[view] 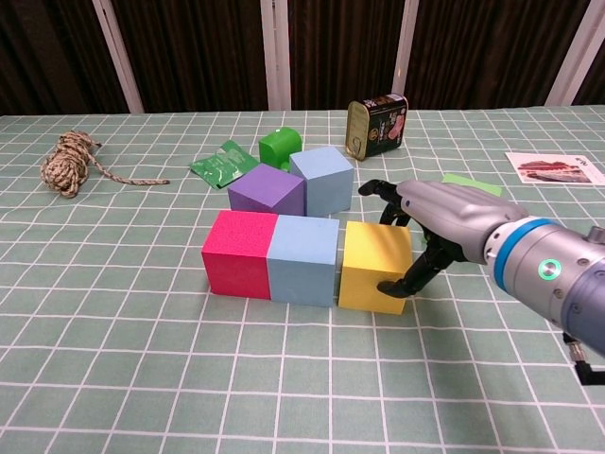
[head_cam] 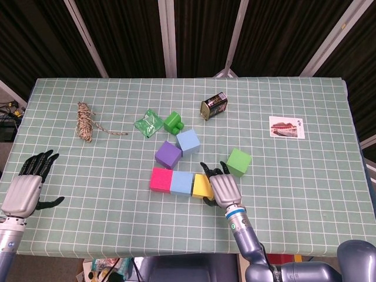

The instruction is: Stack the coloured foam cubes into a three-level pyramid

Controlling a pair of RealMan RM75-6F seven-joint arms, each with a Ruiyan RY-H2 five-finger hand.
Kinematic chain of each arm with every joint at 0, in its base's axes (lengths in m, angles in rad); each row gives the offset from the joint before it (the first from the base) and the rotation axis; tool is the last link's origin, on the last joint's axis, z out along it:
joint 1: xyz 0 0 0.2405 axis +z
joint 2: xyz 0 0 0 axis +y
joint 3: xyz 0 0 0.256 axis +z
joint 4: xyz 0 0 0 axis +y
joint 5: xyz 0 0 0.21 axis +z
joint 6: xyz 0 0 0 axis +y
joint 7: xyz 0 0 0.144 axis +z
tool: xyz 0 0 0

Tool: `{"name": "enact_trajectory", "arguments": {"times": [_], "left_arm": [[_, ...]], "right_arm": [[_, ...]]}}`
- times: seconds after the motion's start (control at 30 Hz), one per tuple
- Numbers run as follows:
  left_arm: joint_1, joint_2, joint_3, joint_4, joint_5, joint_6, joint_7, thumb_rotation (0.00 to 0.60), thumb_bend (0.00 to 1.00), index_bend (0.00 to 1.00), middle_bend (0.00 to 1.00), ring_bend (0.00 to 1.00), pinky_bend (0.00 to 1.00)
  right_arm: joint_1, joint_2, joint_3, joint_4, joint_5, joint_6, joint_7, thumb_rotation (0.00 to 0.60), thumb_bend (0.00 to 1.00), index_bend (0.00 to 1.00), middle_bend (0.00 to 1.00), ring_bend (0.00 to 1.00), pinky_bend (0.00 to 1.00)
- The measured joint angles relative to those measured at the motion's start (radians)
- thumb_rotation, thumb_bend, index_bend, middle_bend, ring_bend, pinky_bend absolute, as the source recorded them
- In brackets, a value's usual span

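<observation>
1. The left hand (head_cam: 24, 189) hovered over the table's near left edge, fingers spread and holding nothing; it showed only in the head view.
2. A coil of rope (view: 69, 161) lay far left on the checked tablecloth (view: 113, 378), well apart from the cubes.
3. A green wrapper (view: 220, 163) and a green block (view: 276, 146) sat behind the cubes; the block was partly hidden by the cubes in front of it in the chest view.
4. The pink cube (view: 241, 253), the light blue cube (view: 303, 259) and the yellow cube (view: 375, 266) stood in one row, with a narrow gap between the light blue and yellow ones, all matte foam with square edges.
5. Behind the row stood the purple cube (view: 267, 192) and a second pale blue cube (view: 323, 178), touching each other, just beside the row.
6. A tin can (view: 378, 123) lay on its side further back.
7. The right hand (view: 444, 223) cupped the yellow cube's right side, thumb at its front lower corner and fingertips at its rear top edge; whether it squeezed or merely touched could not be told.
8. The green cube (head_cam: 238, 162) stood just right of that hand; in the chest view only a sliver of its top showed above the hand.
9. A picture card (view: 553, 167) lay far right, its print too small to read.
</observation>
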Motion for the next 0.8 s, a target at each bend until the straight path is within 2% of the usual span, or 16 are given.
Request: {"name": "enact_trajectory", "arguments": {"times": [0.17, 0.43, 0.8], "left_arm": [[0.0, 0.0, 0.001, 0.0, 0.001, -0.002, 0.001, 0.6, 0.13, 0.0, 0.0, 0.0, 0.0], [0.001, 0.001, 0.0, -0.001, 0.002, 0.002, 0.0, 0.6, 0.13, 0.0, 0.0, 0.0, 0.0], [0.001, 0.001, 0.0, 0.0, 0.003, 0.003, 0.0, 0.6, 0.13, 0.0, 0.0, 0.0, 0.0]], "right_arm": [[0.0, -0.002, 0.0, 0.001, 0.0, 0.0, 0.001, 0.6, 0.26, 0.0, 0.35, 0.25, 0.0], [-0.001, 0.003, -0.005, 0.0, -0.002, -0.006, 0.008, 0.6, 0.26, 0.0, 0.17, 0.23, 0.0], [-0.005, 0.008, -0.01, 0.0, -0.016, -0.012, 0.025, 0.6, 0.26, 0.0, 0.08, 0.19, 0.0]]}}
